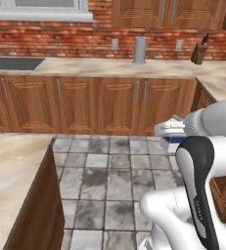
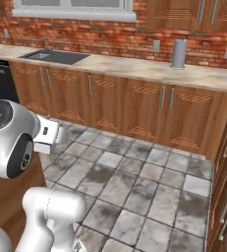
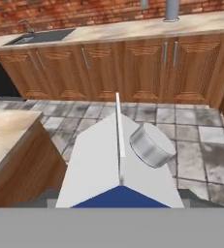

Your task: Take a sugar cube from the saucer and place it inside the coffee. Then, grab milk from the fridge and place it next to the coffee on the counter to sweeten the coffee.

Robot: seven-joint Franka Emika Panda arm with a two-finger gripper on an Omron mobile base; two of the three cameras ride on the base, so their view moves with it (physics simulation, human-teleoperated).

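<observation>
Milk (image 3: 120, 164) carton sits right at the bottom of the hand view, gabled white top with a round grey cap on its right slope and the blue lower part at the bottom edge. Gripper (image 3: 120, 196) is clamped on the milk; dark finger bits peek out at either side of the carton's base. In the left base view the milk (image 1: 169, 133) shows as a white top over a blue strip sticking out left of the white arm, held in the air above the grey tiled floor (image 1: 109, 176), well clear of any worktop. In the right base view a white bit of the carton (image 2: 48, 135) pokes out right of the arm's round joint.

Counter (image 1: 109, 67) runs along the brick wall ahead, with a sink (image 2: 56, 57) near its left end and a paper towel roll standing toward its back edge. Knife block (image 1: 199, 52) stands by the right corner. A second stretch of counter (image 1: 11, 166) sits at lower left, near edge bare.
</observation>
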